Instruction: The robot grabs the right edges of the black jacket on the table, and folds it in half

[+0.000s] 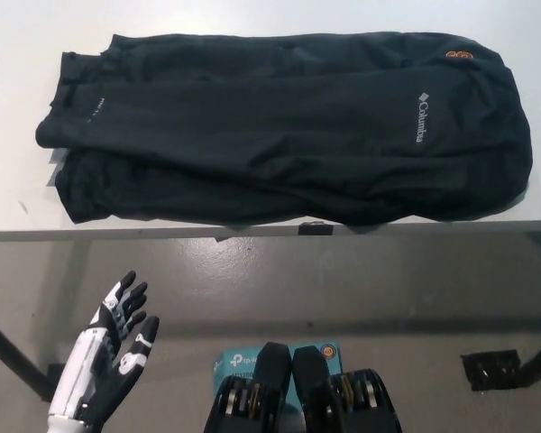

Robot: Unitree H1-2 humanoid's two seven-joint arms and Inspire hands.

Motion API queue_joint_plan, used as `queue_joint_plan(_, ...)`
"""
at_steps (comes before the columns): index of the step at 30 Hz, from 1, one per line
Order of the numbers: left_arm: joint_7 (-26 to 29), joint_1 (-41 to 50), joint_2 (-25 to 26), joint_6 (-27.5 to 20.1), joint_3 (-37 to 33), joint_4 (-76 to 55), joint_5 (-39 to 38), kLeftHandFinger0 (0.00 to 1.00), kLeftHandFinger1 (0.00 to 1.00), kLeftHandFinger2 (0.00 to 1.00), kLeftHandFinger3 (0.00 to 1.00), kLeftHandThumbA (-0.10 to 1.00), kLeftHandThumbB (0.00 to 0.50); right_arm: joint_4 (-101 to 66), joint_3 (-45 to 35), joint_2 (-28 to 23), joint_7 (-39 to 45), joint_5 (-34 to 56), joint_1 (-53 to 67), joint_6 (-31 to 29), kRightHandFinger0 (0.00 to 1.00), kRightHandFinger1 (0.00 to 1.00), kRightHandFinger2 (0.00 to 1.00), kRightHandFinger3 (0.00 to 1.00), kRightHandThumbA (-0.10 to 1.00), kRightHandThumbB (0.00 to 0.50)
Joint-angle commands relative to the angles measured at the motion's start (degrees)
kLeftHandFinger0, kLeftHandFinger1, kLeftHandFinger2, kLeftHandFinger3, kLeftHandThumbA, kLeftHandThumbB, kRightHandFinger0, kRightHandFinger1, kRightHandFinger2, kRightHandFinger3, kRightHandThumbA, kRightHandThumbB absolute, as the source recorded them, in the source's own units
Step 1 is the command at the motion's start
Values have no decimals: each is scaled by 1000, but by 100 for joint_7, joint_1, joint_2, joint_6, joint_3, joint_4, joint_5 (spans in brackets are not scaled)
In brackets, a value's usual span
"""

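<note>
Black jacket spread flat across the white table, untouched

Lying lengthwise, filling most of the tabletop from left to right, its lower hem running close along the near table edge and slightly overhanging it near the middle. White "Columbia" lettering toward the right end, a small orange mark at the upper right corner, collar or cuff folds bunched at the left end. White left hand raised at lower left, below the table edge and well apart from the jacket, fingers spread and grasping nothing. Right hand out of view. Teal box on the grey floor at bottom centre, partly hidden; small dark object at lower right, possibly a table foot, too unclear to tell
</note>
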Motion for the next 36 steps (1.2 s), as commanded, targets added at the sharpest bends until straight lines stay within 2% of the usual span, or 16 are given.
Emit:
queue_joint_plan(1,3,366,92,-22,80,-255,76,1000,1000,1000,1000,667,0,1853,738,-658,192,810,-1063,741,1000,1000,1000,1000,654,188)
queue_joint_plan(4,-1,363,89,-26,85,-252,83,1000,1000,1000,1000,665,0,1982,903,-762,121,988,-1121,741,1000,1000,1000,1000,664,193)
queue_joint_plan(6,-41,435,102,-123,133,-198,-54,1000,1000,1000,1000,626,0,3206,1211,-753,393,1220,-1709,741,1000,1000,1000,1000,704,165)
queue_joint_plan(9,-36,402,106,-128,156,-186,-24,1000,1000,1000,1000,647,0,3653,1378,-790,487,1269,-1943,741,1000,1000,1000,1000,742,165)
queue_joint_plan(10,-23,472,102,-186,166,-148,-4,1000,1000,1000,1000,645,0,4293,1496,-770,721,1120,-2188,741,1000,1000,1000,1000,822,190)
queue_joint_plan(12,-29,480,98,-192,174,-139,2,1000,1000,1000,1000,649,0,4501,1573,-788,784,1133,-2278,741,1000,1000,1000,1000,851,193)
queue_joint_plan(15,-29,506,97,-161,179,-105,40,1000,1000,1000,1000,671,0,5211,1827,-752,1078,941,-2523,741,1000,1000,1000,1000,974,227)
queue_joint_plan(17,-34,412,88,-150,202,-75,-13,1000,1000,1000,1000,674,0,5498,1831,-705,1206,913,-2686,741,1000,1000,1000,1000,976,237)
queue_joint_plan(21,-31,475,101,-122,224,-141,6,1000,1000,1000,1000,658,0,5927,1953,-564,1331,684,-2809,741,1000,1000,1000,1000,1000,308)
queue_joint_plan(23,-19,498,69,-95,203,-180,39,1000,1000,1000,1000,656,0,6052,1983,-535,1387,584,-2832,741,1000,1000,1000,1000,1000,312)
queue_joint_plan(25,-22,552,81,-146,193,-176,67,1000,1000,1000,1000,673,0,6200,2037,-508,1579,521,-2816,741,1000,1000,1000,1000,1000,295)
queue_joint_plan(27,-24,527,73,-175,191,-166,48,1000,1000,1000,1000,676,0,6386,1979,-483,1638,423,-2869,725,1000,1000,1000,1000,1000,309)
queue_joint_plan(30,-20,448,93,-154,233,-161,24,1000,1000,1000,1000,664,0,6586,1903,-425,1692,370,-3001,673,1000,1000,1000,1000,1000,365)
queue_joint_plan(33,-30,474,101,-184,241,-165,9,1000,1000,1000,1000,653,0,6574,1863,-415,1717,324,-2973,719,1000,1000,1000,1000,1000,367)
queue_joint_plan(36,-19,496,102,-171,238,-198,46,1000,1000,1000,1000,706,0,6714,1864,-390,1679,225,-3025,739,1000,1000,1000,1000,1000,388)
